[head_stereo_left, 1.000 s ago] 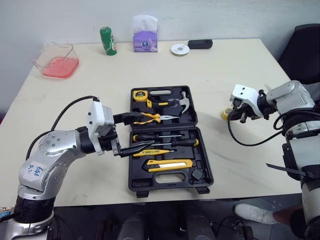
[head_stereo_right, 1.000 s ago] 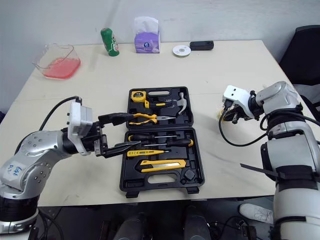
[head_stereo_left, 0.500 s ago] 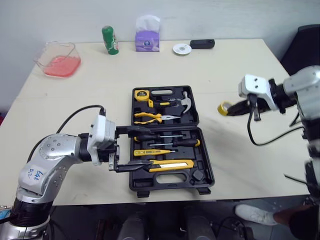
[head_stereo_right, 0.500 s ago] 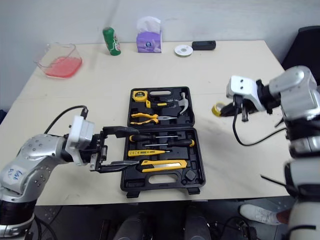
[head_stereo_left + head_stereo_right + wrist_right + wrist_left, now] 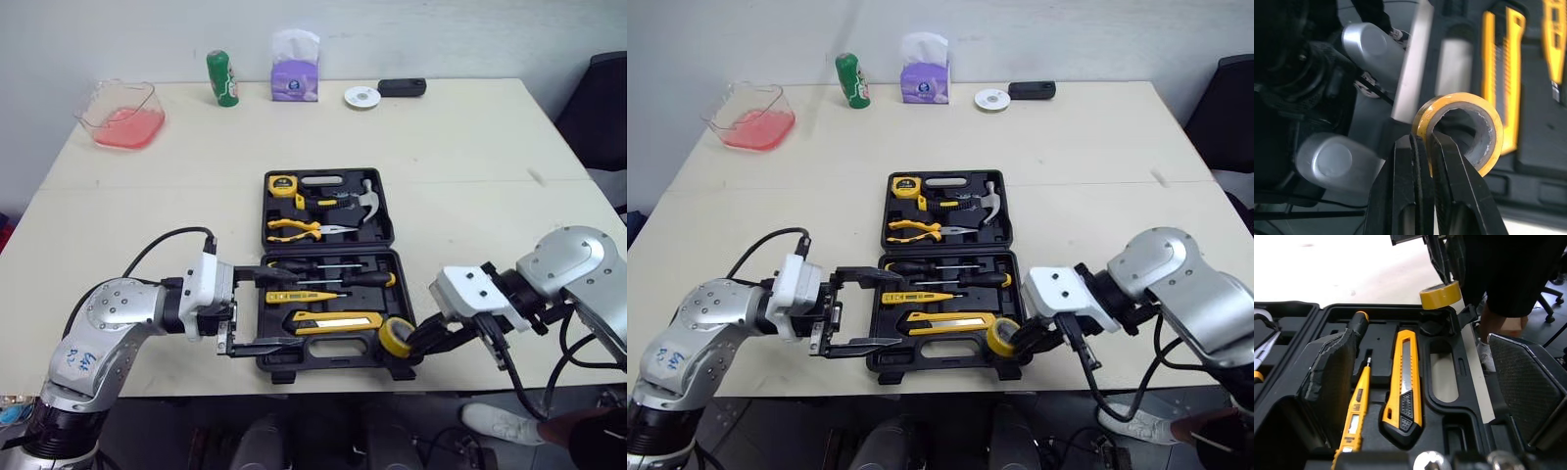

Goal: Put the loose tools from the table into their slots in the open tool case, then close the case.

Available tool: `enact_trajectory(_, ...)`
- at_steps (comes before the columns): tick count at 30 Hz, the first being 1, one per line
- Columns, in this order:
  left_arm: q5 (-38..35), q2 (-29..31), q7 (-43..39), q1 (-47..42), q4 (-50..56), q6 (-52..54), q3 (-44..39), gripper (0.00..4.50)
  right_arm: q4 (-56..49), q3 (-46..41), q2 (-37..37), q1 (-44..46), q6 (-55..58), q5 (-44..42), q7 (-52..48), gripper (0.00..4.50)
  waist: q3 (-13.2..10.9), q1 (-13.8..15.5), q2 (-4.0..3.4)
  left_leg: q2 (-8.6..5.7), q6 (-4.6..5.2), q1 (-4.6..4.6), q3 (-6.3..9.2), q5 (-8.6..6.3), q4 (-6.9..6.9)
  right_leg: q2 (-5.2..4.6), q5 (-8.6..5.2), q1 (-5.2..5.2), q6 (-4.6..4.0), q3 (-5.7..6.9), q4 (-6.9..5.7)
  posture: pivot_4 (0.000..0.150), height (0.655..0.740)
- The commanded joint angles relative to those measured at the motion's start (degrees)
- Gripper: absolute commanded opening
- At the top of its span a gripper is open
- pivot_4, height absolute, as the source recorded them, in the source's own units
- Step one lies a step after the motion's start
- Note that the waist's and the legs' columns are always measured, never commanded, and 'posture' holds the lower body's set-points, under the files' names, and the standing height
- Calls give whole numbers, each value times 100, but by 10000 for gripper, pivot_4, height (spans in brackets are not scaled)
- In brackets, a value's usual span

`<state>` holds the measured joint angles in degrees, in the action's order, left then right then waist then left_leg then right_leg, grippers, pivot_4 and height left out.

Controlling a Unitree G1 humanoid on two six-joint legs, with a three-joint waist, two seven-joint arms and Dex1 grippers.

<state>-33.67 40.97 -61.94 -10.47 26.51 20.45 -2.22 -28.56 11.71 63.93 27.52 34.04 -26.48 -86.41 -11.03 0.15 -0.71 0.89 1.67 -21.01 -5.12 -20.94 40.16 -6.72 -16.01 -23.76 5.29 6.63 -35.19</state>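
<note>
Pinching tape roll [image 5: 385, 339] by wall, hole tilted upward, right jaws over tool case [image 5: 333, 361], left jaws wide, empty

In the right wrist view, the near rim of the yellow roll of tape [image 5: 1462, 125] is lost between the two black fingers [image 5: 1454, 186] of the right gripper [image 5: 1424, 139]. The yellow-and-black utility knife [image 5: 1501, 73] beyond it is blurred and cut off at the edge. Seen from the head, the roll covers the front right corner of the open black plastic tool case [image 5: 333, 354] (what lies beneath it cannot be made out). In the left wrist view, a padded black finger [image 5: 1327, 382] of the left gripper [image 5: 1420, 342] hides most of the black-handled screwdriver [image 5: 1357, 320]. The label on the green can [image 5: 222, 78] is too small to read. The black chair [image 5: 600, 108] is cut by the frame's edge.
</note>
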Motion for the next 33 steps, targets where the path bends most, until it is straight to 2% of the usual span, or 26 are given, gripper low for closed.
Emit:
enact_trajectory(1,-113,67,-1,29,226,35,-45,45000,-88,16,-53,-95,-211,229,224,515,0,-1,0,0,0,0,0,0,0,0,0,0,0,0,0,1500,7400)
enact_trajectory(9,-186,113,-20,16,247,169,-80,45000,283,479,-215,-157,-707,988,440,515,0,-3,1,-1,1,-1,-1,1,0,4,0,0,0,1,1,1500,7400)
enact_trajectory(23,-153,182,40,-16,243,225,-71,45000,174,792,-219,-250,-528,1383,485,515,7,-6,12,0,2,6,1,1,1,4,0,8,0,2,3,1500,7400)
enact_trajectory(26,-170,216,30,24,274,216,-102,45000,91,807,-212,-260,-407,1347,469,11441,7,-5,12,0,1,7,0,1,1,4,0,8,0,1,2,1500,7400)
enact_trajectory(29,-180,252,11,13,235,223,-146,45000,38,572,-270,-224,-350,1053,448,25617,8,-4,13,0,2,7,1,1,1,4,0,9,0,2,3,1500,7400)
enact_trajectory(30,-180,274,-3,23,226,224,-166,45000,-72,445,-142,-200,-14,734,285,30502,8,-3,14,0,2,6,1,1,1,4,0,8,0,2,3,1500,7400)
enact_trajectory(33,-191,387,-88,72,199,264,-187,45000,-131,123,26,-98,391,168,32,30502,7,-4,14,0,2,4,2,1,1,4,0,8,0,2,3,1500,7400)
